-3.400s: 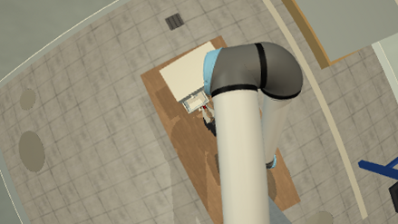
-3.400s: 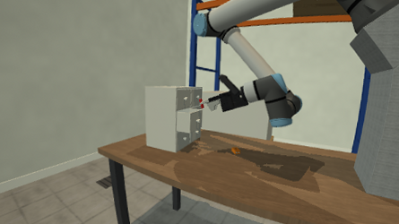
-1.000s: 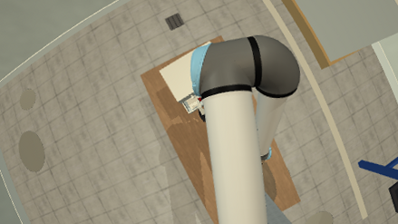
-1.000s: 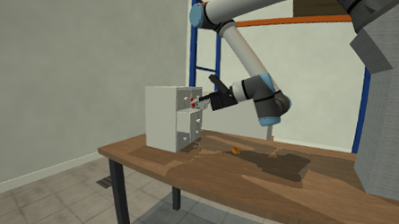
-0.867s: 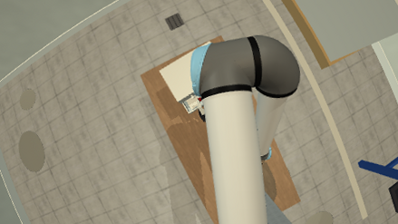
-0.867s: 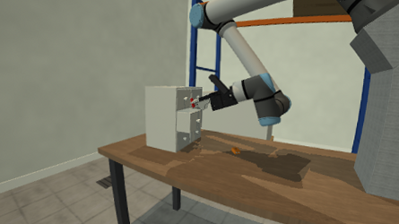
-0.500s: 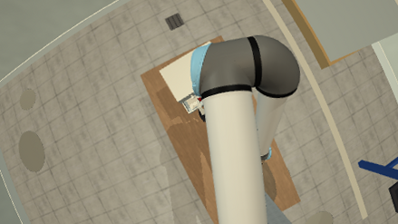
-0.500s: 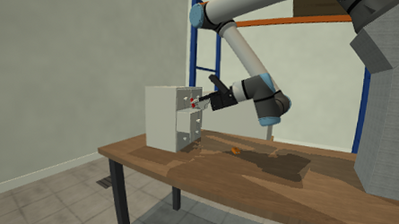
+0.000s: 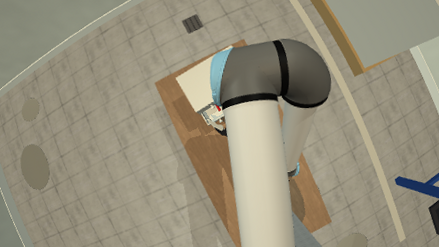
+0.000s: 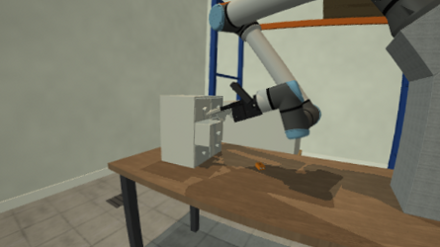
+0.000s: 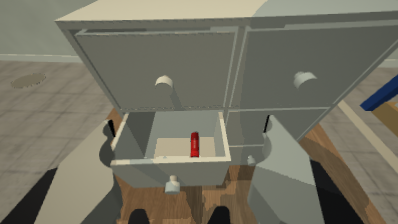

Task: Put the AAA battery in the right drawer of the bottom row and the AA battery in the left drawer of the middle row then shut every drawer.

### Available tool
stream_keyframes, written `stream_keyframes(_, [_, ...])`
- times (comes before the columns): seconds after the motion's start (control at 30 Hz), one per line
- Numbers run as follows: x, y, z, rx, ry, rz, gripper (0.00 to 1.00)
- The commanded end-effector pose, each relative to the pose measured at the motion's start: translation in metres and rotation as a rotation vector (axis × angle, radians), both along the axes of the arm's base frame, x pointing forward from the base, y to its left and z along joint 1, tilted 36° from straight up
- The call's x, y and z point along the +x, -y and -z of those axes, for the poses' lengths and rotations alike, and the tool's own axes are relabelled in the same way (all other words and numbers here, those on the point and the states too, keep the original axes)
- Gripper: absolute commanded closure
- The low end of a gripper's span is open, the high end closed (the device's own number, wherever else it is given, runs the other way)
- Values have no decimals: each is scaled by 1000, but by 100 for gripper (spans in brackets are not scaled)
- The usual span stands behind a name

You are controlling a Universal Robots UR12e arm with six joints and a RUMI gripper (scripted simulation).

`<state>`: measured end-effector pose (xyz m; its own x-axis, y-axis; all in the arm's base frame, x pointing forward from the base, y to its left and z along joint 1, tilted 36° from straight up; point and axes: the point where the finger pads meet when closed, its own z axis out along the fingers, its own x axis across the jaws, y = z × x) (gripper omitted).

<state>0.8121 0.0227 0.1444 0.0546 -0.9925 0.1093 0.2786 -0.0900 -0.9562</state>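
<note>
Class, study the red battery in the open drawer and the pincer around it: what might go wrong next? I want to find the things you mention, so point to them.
The open drawer (image 10: pixel 203 134) (image 11: pixel 170 172) has no stops, so a tug could pull it out. The pincer's (image 11: pixel 190 125) spread jaws flank it and might knock its sides. The loose red battery (image 11: pixel 195 144) may roll when the drawer is pushed shut.
</note>
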Motion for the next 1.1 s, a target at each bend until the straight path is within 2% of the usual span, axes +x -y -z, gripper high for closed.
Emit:
stream_keyframes(0.0, [0, 0, 0, 0, 0, 0, 0])
stream_keyframes(1.07, [-6, 1, 3, 0, 0, 0, 0])
